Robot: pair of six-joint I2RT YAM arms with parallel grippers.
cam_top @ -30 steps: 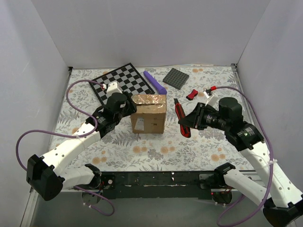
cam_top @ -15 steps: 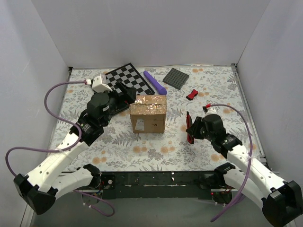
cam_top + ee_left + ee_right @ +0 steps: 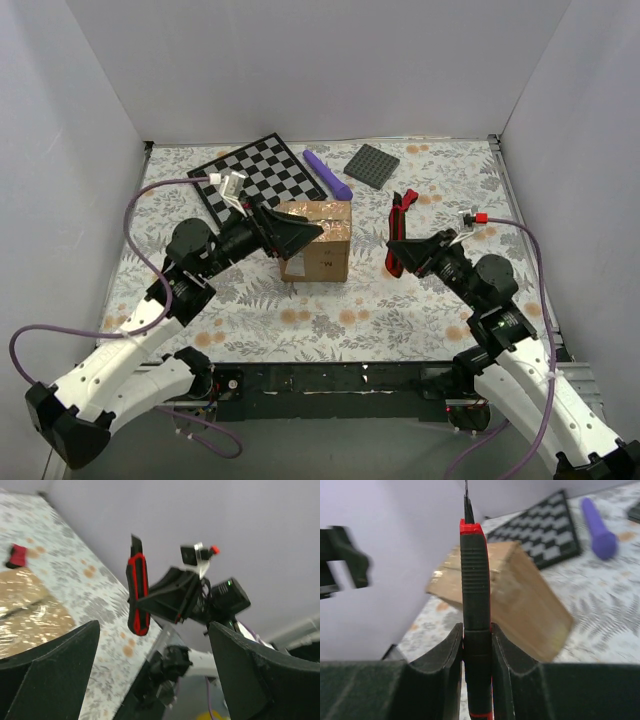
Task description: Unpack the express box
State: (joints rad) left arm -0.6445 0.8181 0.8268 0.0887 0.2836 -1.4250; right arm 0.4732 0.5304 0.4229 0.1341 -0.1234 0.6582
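Tape (image 3: 320, 213) covers the shut top of the box (image 3: 322, 255), so the carton is not yet opened, and the step in hand looks like a handover of the knife before the cut. The box sits upright near the middle of the table (image 3: 400, 320), just in front of the checkerboard (image 3: 262, 170) and between the two arms. It is close to a cube, so it has hardly any long axis. Its taped top faces up and its printed side faces the arm bases, turned slightly to one side. A seam seems to run across the top from left to right, though the glare on the tape makes that hard to be sure of.

The right claw (image 3: 398, 252) is clenched on a red and black knife (image 3: 403, 225), gripping the handle low down. The knife's long axis runs across the fingers. Seen from above it lies near to far, with the thin blade end pointing away from the bases. It hangs just to the right of the box, apart from it. The left claw (image 3: 296, 238) is released, spread wide and holding nothing, at the box's upper left corner; whether it touches the cardboard I cannot tell.

As I judge it, the next move is handing the knife over to the open left claw.
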